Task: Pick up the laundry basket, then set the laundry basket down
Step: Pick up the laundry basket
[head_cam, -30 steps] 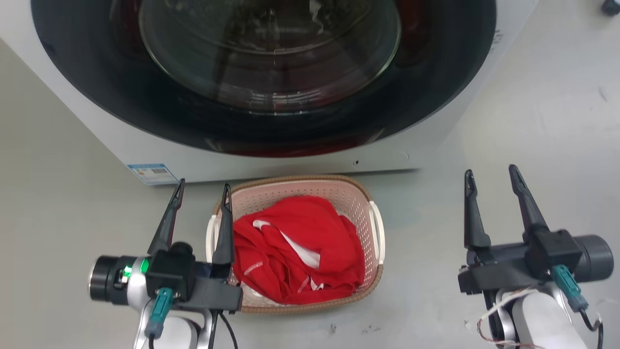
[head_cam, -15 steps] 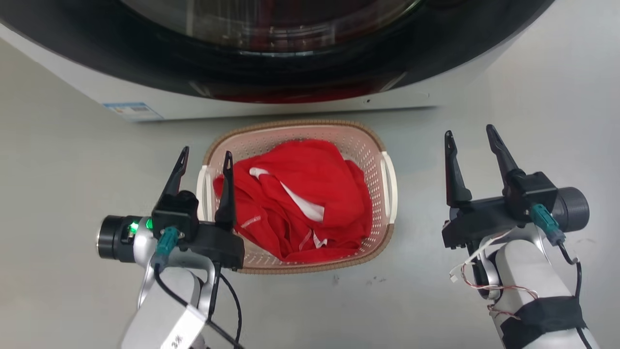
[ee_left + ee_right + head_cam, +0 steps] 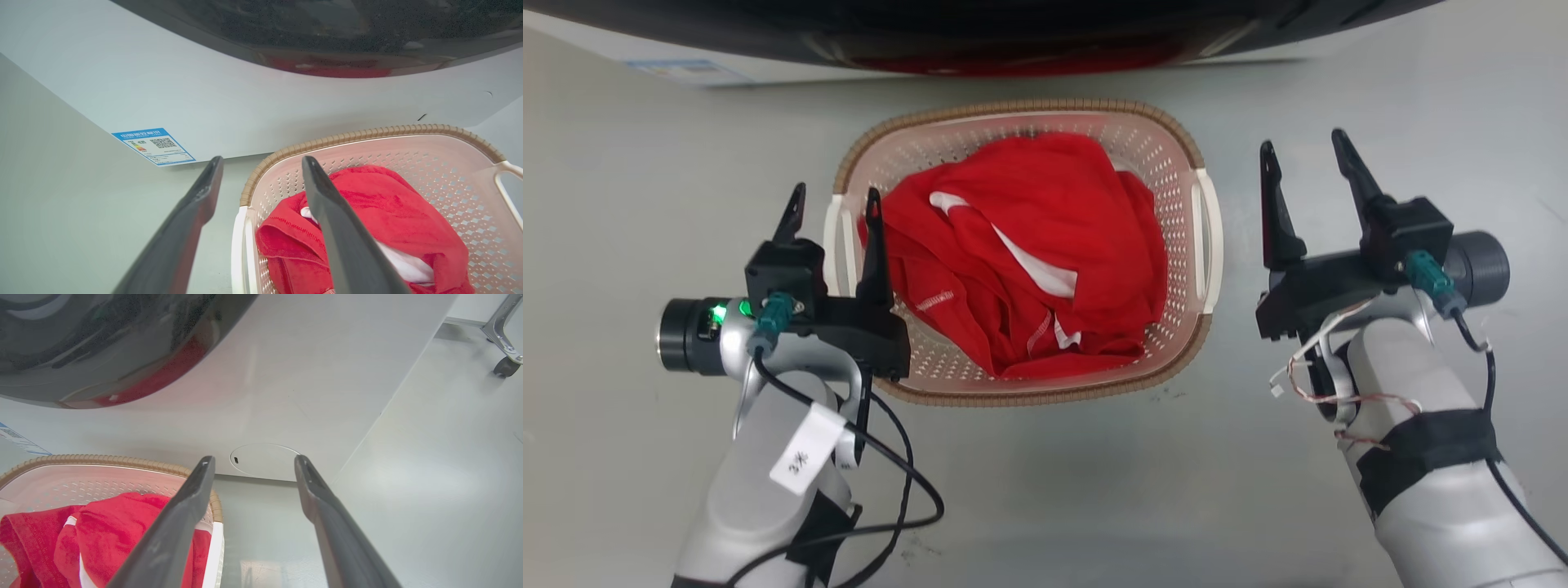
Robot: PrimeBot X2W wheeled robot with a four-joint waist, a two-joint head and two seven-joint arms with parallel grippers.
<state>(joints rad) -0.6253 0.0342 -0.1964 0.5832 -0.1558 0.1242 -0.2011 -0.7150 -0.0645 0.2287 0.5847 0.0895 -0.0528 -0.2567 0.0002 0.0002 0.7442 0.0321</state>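
While the pale-pink perforated plastic laundry basket (image 3: 1013, 108) sits on the floor (image 3: 1045, 490) btwn both arms, long axis across the fingers, the left gripper (image 3: 836, 193), open & empty, straddles its white left handle (image 3: 832, 245); the right gripper (image 3: 1303, 143), open & empty, hangs just outside the opposite handle (image 3: 1207, 237).

The basket (image 3: 1153, 144) is showing pale pink perforated walls, a brown woven-look rim and white handles; the cloth (image 3: 1029, 212) is showing red with white trim.
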